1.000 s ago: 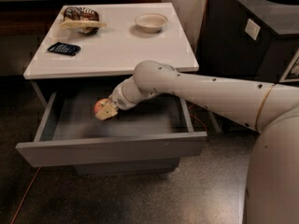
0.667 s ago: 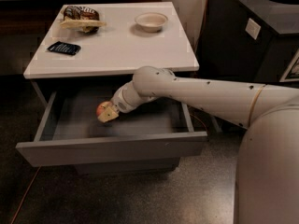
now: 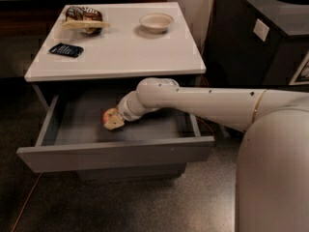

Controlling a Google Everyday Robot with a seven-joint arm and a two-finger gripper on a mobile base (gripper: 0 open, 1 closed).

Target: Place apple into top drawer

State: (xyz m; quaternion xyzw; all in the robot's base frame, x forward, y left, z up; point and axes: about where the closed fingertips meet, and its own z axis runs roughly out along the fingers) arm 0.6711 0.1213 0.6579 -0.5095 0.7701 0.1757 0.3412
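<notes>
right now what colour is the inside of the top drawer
Dark grey, per the camera view; the drawer has the gripper in it, holding the apple.

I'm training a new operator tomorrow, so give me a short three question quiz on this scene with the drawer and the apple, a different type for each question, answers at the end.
1. True or false: the top drawer stands pulled open.
2. Where is the apple? A: on the floor. B: held at the gripper, inside the open drawer. C: out of sight.
3. How many items lie on the white cabinet top?
Key: 1 true. 2 B. 3 three: the white bowl, the snack bag and the dark packet.
</notes>
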